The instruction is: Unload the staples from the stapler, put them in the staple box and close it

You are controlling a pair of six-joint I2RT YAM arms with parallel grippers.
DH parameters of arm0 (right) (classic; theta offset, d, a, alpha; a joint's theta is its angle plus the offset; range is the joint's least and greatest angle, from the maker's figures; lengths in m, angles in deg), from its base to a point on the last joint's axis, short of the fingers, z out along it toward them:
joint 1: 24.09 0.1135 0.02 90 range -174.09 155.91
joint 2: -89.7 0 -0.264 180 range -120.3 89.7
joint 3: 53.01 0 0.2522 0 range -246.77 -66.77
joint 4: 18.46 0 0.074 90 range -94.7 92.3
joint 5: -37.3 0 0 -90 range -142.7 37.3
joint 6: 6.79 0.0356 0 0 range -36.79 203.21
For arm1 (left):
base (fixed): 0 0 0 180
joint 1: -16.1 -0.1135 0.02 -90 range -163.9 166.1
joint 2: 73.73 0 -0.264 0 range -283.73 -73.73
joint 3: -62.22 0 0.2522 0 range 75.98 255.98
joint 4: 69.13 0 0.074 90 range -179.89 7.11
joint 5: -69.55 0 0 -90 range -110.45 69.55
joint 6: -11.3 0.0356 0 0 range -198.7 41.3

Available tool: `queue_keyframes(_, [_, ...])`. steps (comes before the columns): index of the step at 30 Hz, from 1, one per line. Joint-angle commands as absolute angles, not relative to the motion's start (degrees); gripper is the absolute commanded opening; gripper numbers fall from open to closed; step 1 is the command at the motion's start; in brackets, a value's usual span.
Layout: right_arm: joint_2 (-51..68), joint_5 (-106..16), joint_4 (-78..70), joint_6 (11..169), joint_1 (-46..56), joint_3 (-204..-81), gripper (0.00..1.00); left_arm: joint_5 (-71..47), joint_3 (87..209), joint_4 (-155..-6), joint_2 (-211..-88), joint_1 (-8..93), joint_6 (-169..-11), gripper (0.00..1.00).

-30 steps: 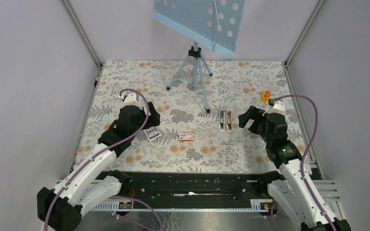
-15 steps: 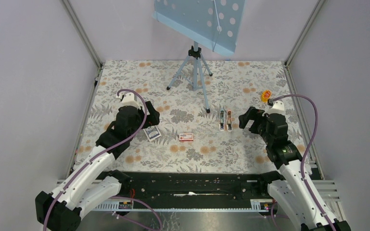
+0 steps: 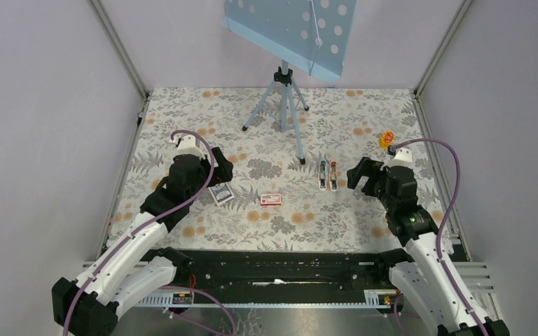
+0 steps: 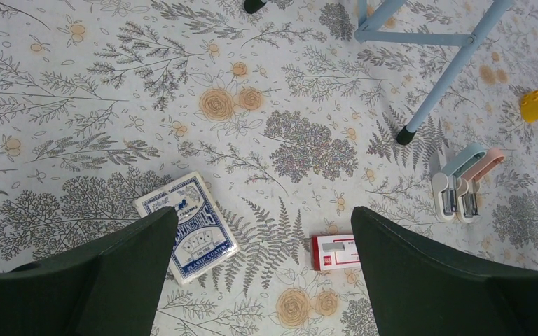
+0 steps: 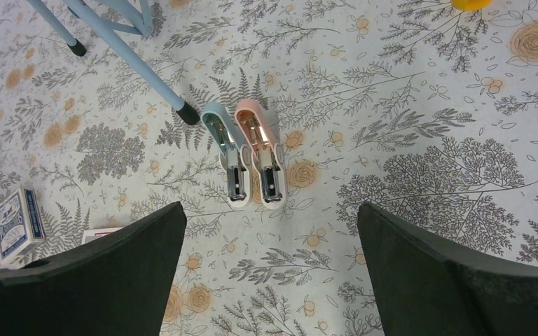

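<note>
**Stapler [image 5: 259,157] untouched, look-alike at its side**

The pink stapler is found right of centre on the counter [image 3: 182,112], near the right end effector [image 5: 270,206], whose fingers are spread wide with nothing held. The left end effector [image 4: 265,217] is likewise spread and empty, well apart from it. A pale blue stapler [image 5: 224,147] lies side by side with it, seemingly touching, so the wrong one could be pinched, or both shoved askew together. The long axis runs near to far, with the dark rail end pointed toward the arms. No staples can be made out.
</note>
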State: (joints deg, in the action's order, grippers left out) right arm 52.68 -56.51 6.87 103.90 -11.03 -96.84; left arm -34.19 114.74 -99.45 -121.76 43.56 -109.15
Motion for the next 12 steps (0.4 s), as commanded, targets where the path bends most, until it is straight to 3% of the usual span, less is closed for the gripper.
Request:
queue_keyframes(1, [52.6,-57.3,6.0,103.3,-11.2,-96.6,1.0,-33.9,114.3,-96.3,-121.0,43.3,-109.3,0.99])
queue_keyframes(12, [52.3,-57.7,5.9,103.5,-11.2,-96.3,1.0,-33.2,113.8,-95.5,-121.3,43.3,-109.4,0.99])
